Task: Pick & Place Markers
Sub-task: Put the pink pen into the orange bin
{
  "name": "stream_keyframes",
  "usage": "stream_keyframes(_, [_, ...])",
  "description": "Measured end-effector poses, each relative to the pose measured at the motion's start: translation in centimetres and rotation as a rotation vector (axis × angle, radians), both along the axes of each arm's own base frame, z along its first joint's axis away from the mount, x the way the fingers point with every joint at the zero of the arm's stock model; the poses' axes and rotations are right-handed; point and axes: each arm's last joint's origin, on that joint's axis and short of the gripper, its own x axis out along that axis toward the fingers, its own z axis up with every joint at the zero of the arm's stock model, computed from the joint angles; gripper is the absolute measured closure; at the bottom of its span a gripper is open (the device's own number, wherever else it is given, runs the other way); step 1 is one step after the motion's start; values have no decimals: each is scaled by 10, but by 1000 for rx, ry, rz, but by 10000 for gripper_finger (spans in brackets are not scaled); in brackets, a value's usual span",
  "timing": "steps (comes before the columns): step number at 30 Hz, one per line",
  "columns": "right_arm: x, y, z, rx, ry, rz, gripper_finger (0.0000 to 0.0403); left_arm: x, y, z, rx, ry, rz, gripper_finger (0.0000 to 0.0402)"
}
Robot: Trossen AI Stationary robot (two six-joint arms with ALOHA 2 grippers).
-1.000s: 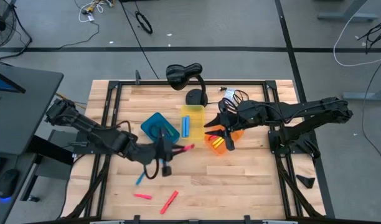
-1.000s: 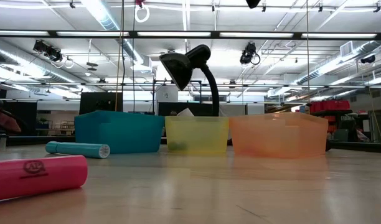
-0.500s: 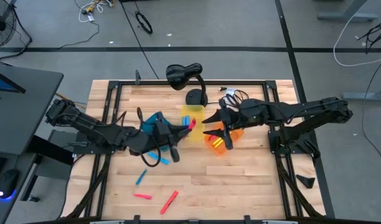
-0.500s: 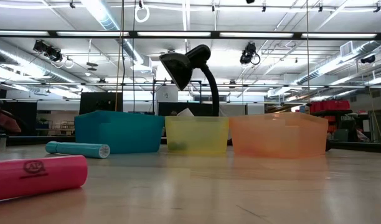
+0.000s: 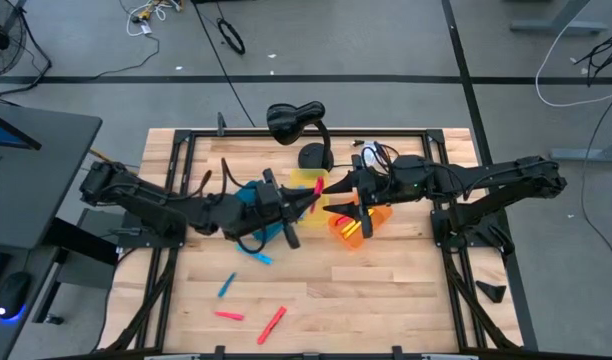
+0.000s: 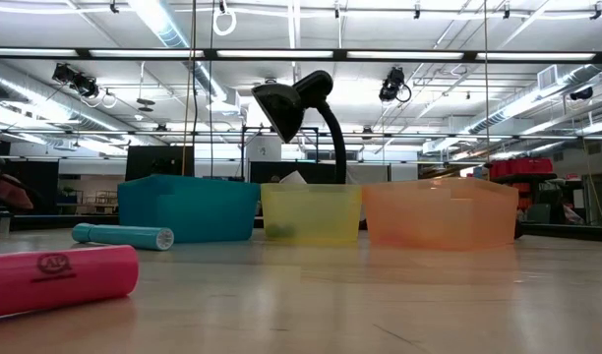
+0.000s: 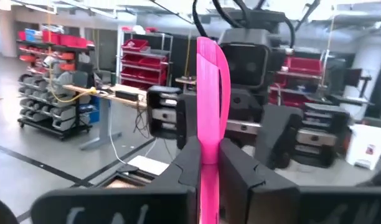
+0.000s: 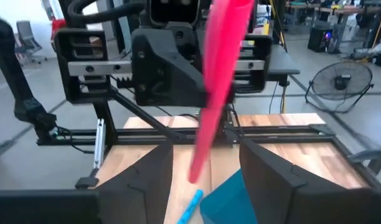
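My left gripper point(image 5: 304, 198) hovers over the middle of the table by the yellow bin point(image 5: 308, 180), shut on a pink marker point(image 5: 315, 190). My right gripper point(image 5: 338, 200) faces it from the right, open. In the right wrist view its fingers stand wide on either side of that pink marker point(image 8: 210, 93) without touching it. Several loose markers lie flat on the table: two blue point(image 5: 226, 287) point(image 5: 256, 256), a pink one point(image 5: 228, 315) and a red one point(image 5: 272, 323). The low view shows a pink marker point(image 6: 55, 280) and a teal one point(image 6: 122, 236). My left gripper pinches the pink marker's lower stretch point(image 7: 209, 146) between its two fingers point(image 7: 189, 163), coming level from the table's left. The marker is lifted clear and stands steeply across the fingers. Its free end point(image 7: 209, 56) rises above them, in front of my right gripper.
Blue bin point(image 5: 248, 198), partly under my left arm, yellow bin and orange bin point(image 5: 358, 228) stand in a row mid-table. A black desk lamp point(image 5: 296, 122) stands behind them at the far edge. Cables lie near the right arm point(image 5: 371, 152). The near half of the table holds only the loose markers.
My left gripper, shut on the pink marker, has risen from in front of the blue bin and swung toward the far right, bringing the marker between my right gripper's open fingers. The right gripper has kept nearly still.
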Motion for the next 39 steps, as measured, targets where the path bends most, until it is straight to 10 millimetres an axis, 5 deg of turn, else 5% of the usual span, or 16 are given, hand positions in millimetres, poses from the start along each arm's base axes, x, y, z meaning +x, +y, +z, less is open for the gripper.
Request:
stream_keyframes(21, [26,5,-23,62,63,44,223,14,17,-4,15,-52,-58,366])
stream_keyframes(39, [24,12,-24,119,85,47,383,15,13,-8,4,-22,-110,364])
